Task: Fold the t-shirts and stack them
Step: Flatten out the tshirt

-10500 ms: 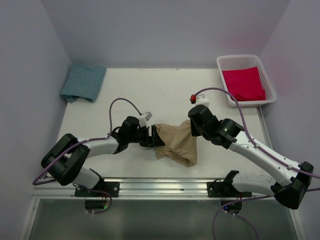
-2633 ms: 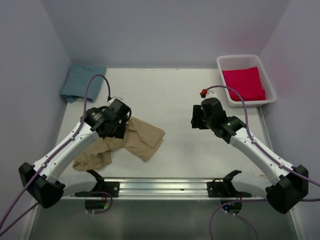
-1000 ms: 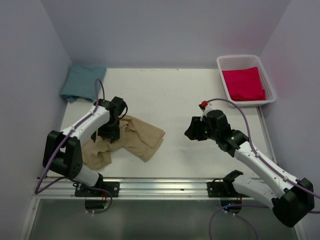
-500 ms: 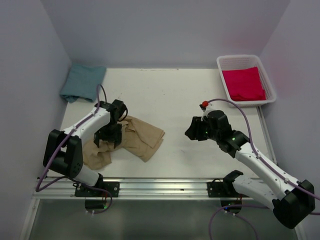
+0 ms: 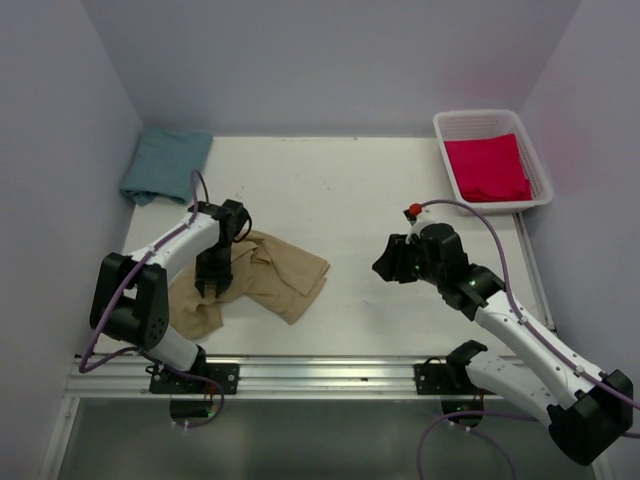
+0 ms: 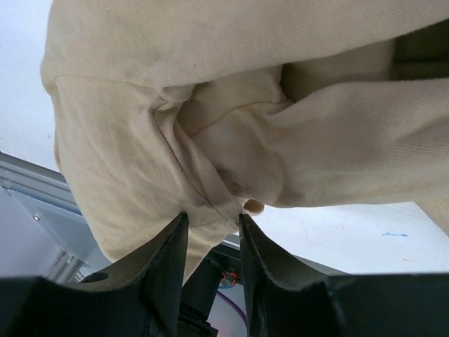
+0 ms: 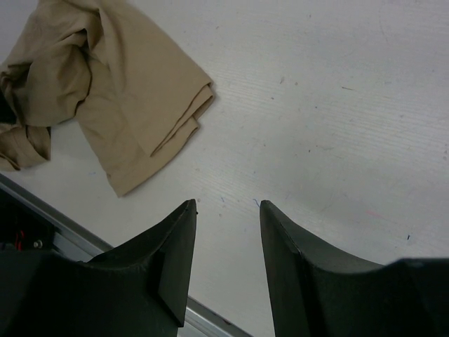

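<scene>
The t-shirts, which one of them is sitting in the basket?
The red-pink t-shirt: it alone lies inside the white basket. The teal t-shirt and the tan t-shirt lie directly on the table.

Robot lab cell: plain walls (image 5: 330,60) boxing white table (image 5: 340,190), two arms (image 5: 520,330) bolted to aluminium rail (image 5: 330,372).

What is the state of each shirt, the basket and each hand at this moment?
Tan shirt: crumpled on the table, not neatly folded, not yet pinched by the left hand.
Teal shirt: folded, in the far left corner.
Red shirt: folded, inside the basket.
Basket: upright, holding only the red shirt.
Left hand: closing on a fold of the tan shirt.
Right hand: open, empty, above the table.
</scene>
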You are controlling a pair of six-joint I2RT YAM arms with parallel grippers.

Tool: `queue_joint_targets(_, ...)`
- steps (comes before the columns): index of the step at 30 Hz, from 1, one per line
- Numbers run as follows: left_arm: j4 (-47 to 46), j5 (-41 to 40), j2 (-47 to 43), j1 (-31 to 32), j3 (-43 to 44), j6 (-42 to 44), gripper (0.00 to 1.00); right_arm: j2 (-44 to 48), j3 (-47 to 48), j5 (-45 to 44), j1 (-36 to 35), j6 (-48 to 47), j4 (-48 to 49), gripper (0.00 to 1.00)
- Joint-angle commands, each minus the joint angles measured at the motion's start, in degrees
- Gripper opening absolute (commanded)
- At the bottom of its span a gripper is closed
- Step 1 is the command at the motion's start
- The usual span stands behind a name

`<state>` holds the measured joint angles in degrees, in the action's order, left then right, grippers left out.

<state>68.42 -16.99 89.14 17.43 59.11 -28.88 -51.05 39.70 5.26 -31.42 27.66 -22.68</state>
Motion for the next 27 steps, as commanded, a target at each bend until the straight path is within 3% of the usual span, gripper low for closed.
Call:
queue_joint_targets(1, -0.75, -1.02, -1.17, -0.82, -0.57, 0.06, 0.38, 1.30, -0.50, -0.77, 0.22, 0.11, 0.00, 0.45)
queue_joint_targets(5, -1.10, -1.02, -0.64, -0.99, -0.75, 0.23, 0.37, 1.48, -0.59, -0.95, 0.22, 0.29, -0.17, 0.45)
queue_joint_targets(15, -1.19, -0.32, 0.07, -1.00, -0.84, 0.67, 0.00, 2.53, -0.50, -1.39, 0.13, 0.20, -0.97, 0.42)
queue_joint_targets(19, 0.48, 0.29, -2.04, -0.82, 1.34, -0.12, 0.00, 2.09, -1.12, -0.34, 0.13, 0.20, -0.01, 0.40)
queue_joint_targets(24, 4.08, 0.55, -10.11, 1.46, 7.32, -2.84, 0.00, -3.26, -2.78, 7.74, 0.22, -0.32, 4.47, 0.41)
queue_joint_targets(27, 3.91, 1.78, -13.72, 1.91, 11.19, -3.81, 0.00, -10.80, -3.40, 16.84, 0.13, -0.94, 10.18, 0.54)
